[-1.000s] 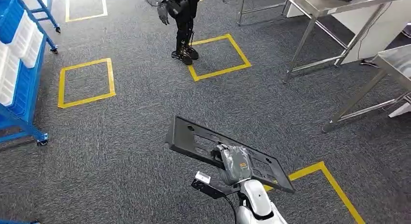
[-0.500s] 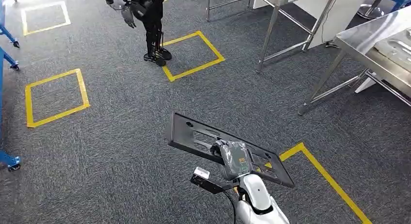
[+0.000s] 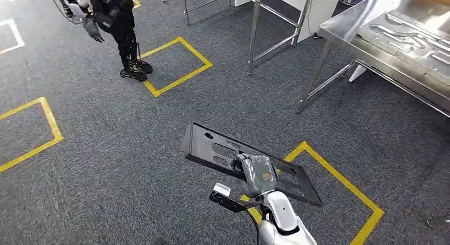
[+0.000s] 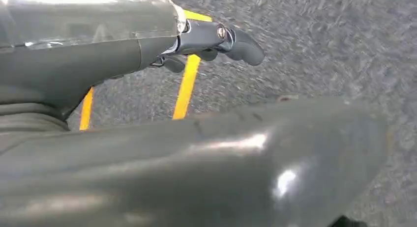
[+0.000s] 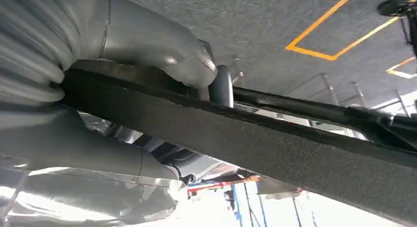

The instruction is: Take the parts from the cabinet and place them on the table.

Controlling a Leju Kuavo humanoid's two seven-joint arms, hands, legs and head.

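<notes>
Right robot hand (image 3: 258, 174) grips my flat black slotted plastic panel (image 3: 212, 147) off-centre; it could tip loose, or clip the steel desk's (image 3: 345, 30) edge.

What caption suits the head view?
Right hand carries a black plastic panel over grey carpet toward a steel table.

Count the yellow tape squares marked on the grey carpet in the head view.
At least 4: one yellow tape square beside the other robot's feet, two cut off at the left edge, one under the held black plastic panel. More may lie outside the frame.
</notes>
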